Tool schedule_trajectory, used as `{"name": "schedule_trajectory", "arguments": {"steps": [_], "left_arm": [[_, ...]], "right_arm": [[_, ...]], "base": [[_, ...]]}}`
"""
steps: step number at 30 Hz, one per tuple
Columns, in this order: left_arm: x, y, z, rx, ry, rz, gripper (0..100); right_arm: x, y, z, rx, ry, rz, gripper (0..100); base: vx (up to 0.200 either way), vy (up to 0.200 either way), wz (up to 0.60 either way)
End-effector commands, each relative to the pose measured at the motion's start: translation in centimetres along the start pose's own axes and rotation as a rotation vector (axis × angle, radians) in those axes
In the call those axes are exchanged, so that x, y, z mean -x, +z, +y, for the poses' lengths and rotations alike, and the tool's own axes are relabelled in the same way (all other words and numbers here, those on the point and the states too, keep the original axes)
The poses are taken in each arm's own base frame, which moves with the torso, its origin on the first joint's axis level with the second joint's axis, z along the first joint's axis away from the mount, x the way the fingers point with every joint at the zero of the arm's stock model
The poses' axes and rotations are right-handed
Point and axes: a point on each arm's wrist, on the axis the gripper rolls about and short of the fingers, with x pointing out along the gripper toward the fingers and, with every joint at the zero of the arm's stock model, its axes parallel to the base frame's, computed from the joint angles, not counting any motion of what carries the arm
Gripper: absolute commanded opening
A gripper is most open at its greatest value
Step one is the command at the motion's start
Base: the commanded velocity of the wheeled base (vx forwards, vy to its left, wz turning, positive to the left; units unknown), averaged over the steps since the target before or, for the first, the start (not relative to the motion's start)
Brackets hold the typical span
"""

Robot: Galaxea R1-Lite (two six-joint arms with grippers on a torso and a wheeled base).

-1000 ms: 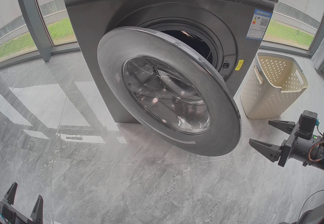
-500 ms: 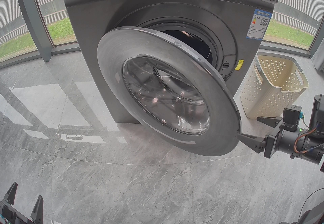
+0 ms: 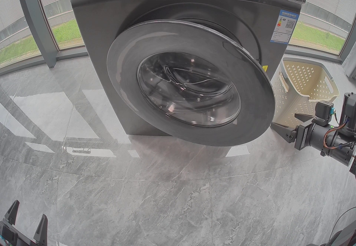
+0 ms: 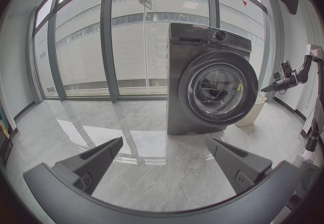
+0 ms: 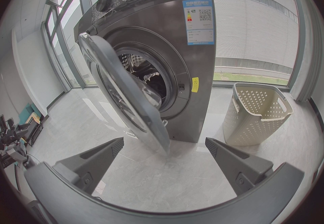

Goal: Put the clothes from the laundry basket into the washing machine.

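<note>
Head view of a grey front-loading washing machine (image 3: 111, 13) standing on a glossy grey stone floor (image 3: 148, 198) in front of tall windows (image 3: 22, 17). Its round door (image 3: 148, 54), with a glass porthole at the centre, is hinged on the robot's left and stands partly open, swung out toward the camera and covering most of the drum opening from this angle. A cream perforated laundry basket (image 3: 296, 109) stands upright on the floor just beside the machine's right front corner, well apart from the left arm; the inner walls that show are bare plastic. The right gripper (image 3: 284, 120) hangs low at the right, between the door's free edge and the basket, with its two dark fingers spread wide and holding nothing; its lower fingertip is just beside the door's rim (whether it touches cannot be told). From the right wrist camera the door's edge sits in the gap between those spread fingers, and behind it the perforated drum is visible with something dark inside, too unclear to call clothing. The left gripper (image 3: 29, 209) rests at the bottom left corner, far from the machine, its fingers also spread wide with nothing between them.
</note>
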Motion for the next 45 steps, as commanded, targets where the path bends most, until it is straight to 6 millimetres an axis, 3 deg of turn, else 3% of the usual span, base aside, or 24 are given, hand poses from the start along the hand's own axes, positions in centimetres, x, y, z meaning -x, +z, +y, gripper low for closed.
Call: {"name": "schedule_trajectory", "arguments": {"steps": [1, 4, 11, 14, 19, 23, 28, 30, 33, 39, 45], "left_arm": [[0.0, -0.5, 0.0, -0.003, 0.002, 0.002, 100], [0.0, -0.5, 0.0, -0.002, 0.002, 0.002, 100], [0.0, -0.5, 0.0, -0.003, -0.002, 0.002, 100], [0.0, -0.5, 0.0, -0.003, -0.002, 0.002, 100], [0.0, -0.5, 0.0, 0.0, -0.003, 0.002, 100], [0.0, -0.5, 0.0, 0.003, -0.003, 0.002, 100], [0.0, -0.5, 0.0, 0.003, -0.003, 0.002, 100], [0.0, -0.5, 0.0, 0.003, -0.002, 0.002, 100], [0.0, -0.5, 0.0, 0.002, -0.002, 0.002, 100], [0.0, -0.5, 0.0, -0.002, 0.0, 0.002, 100], [0.0, -0.5, 0.0, -0.002, 0.005, 0.002, 100]], "right_arm": [[0.0, -0.8, 0.1, 0.001, 0.003, 0.027, 100], [0.3, -1.8, 0.9, 0.007, 0.04, 0.063, 100], [3.4, -6.6, 3.9, 0.058, 0.22, 0.215, 100], [3.8, -6.8, 4.9, 0.063, 0.282, 0.222, 100], [3.4, -5.5, 7.1, 0.009, 0.413, 0.179, 100], [1.4, -3.6, 7.6, -0.009, 0.398, 0.084, 100], [0.8, -2.2, 7.4, -0.019, 0.377, -0.003, 100], [0.2, -0.3, 6.6, -0.034, 0.312, -0.083, 100], [-0.2, 0.5, 5.7, -0.043, 0.259, -0.112, 100], [0.0, 0.2, 5.3, -0.045, 0.245, -0.104, 100], [0.6, -1.4, 5.7, -0.029, 0.279, -0.048, 100]], "base": [[0.0, 0.0, 0.0], [0.0, 0.0, 0.0], [0.057, 0.0, 0.0], [0.2, 0.0, 0.0], [0.2, 0.0, 0.0], [0.2, 0.0, 0.0], [0.16, 0.0, 0.0], [0.0, 0.0, 0.0], [0.0, 0.0, 0.0], [0.0, 0.0, 0.0], [0.0, -0.2, 0.0]]}}
